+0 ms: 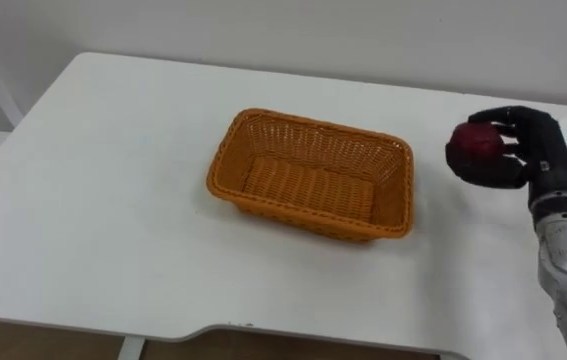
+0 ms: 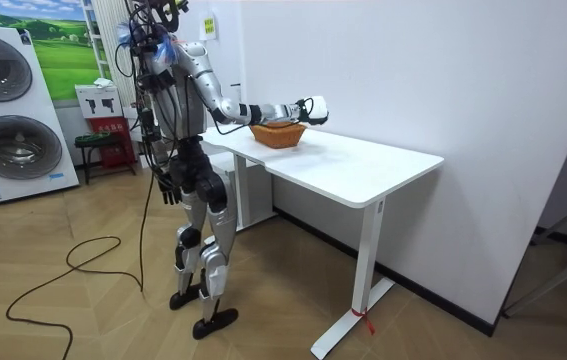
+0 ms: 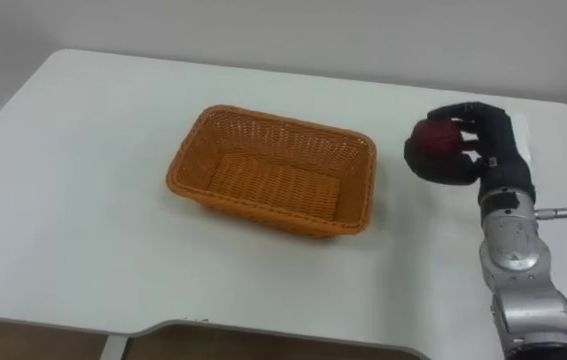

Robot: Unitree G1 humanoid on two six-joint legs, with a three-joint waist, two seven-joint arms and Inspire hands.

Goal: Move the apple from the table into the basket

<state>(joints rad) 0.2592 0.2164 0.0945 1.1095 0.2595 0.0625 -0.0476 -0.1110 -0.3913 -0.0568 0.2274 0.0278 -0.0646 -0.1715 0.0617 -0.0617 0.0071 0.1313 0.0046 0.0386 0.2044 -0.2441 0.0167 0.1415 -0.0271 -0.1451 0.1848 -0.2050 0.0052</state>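
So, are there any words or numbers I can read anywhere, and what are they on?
No text can be read.
Wicker basket, red apple, white table: no print on them.
White sign beside the washing machines in the room view: its print is too small to read.

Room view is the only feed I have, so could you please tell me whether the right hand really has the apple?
Observer: Yes. In the eye views the right hand has its fingers curled round the dark red apple.
Operator: Thank you. Is anything lying in the basket?
Observer: No, the woven basket is empty. The apple is held off to the basket's right, apart from its rim, over the white table.
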